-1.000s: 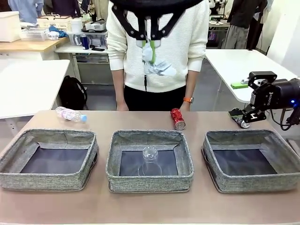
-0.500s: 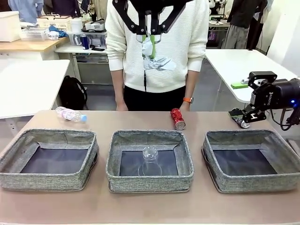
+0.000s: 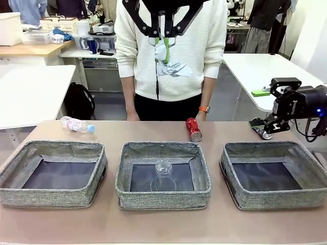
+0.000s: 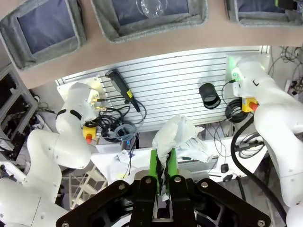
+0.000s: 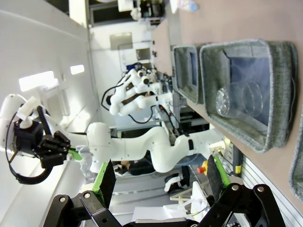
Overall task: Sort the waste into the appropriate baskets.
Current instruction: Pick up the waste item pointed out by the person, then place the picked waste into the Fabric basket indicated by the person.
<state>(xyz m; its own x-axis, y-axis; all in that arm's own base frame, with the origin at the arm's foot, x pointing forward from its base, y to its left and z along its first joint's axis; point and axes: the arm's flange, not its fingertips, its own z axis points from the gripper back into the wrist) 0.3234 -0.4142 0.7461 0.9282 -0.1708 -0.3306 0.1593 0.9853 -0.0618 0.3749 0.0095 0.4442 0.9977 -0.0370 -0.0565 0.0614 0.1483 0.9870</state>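
Paper is gripped tightly in the left gripper, high above the table. The right gripper is seen spread open near the far right corner. A cup is seen in the middle basket; a bottle and a red can are seen along the far edge.

Light brown tabletop, matte. Person in white ribbed sweater stands at its far edge, orange wristband on one wrist. Black backpack on the floor beside a white side table. Green fingertip of the right gripper is in front of another white table. Left wrist view: silver slotted metal plate carrying a black cylinder.
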